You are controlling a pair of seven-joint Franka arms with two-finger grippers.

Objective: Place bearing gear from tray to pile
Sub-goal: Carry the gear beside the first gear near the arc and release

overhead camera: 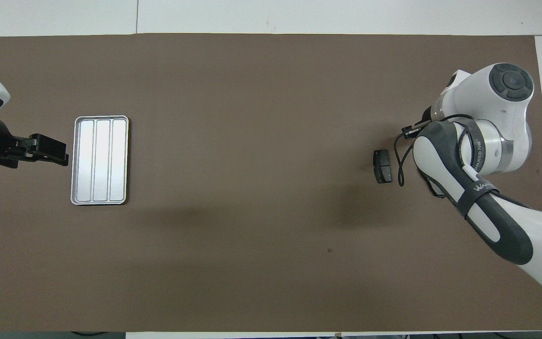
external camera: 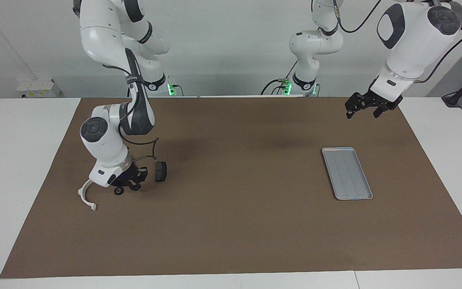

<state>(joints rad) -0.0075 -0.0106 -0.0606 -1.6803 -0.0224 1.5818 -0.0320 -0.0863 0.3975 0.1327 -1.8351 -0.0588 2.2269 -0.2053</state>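
Down at the right arm's end of the surface, my right pincer (external camera: 128, 185) is sitting low over the pile, fingertips closed. There's a small dark round bit at its tips (external camera: 118, 190), which I'd guess is the bearing gear, but I can't tell whether it's clamped or just lying there. Makes sense to be this low: you want the part set down among the others, not dropped from height.

Pile itself is the white plastic arc (external camera: 86, 196), lying just beside the pincer, and two dark brake pad pieces (external camera: 160, 171) also just beside it. Two pads show; the arm covers the rest from above.

Over at the left arm's end, the tray (external camera: 347, 173) looks bare, so the pickup part seems done to me. My left pincer (external camera: 362, 107) hangs open in the air, waiting, up near the tray's end of the mat (external camera: 231, 224) and out of the way.
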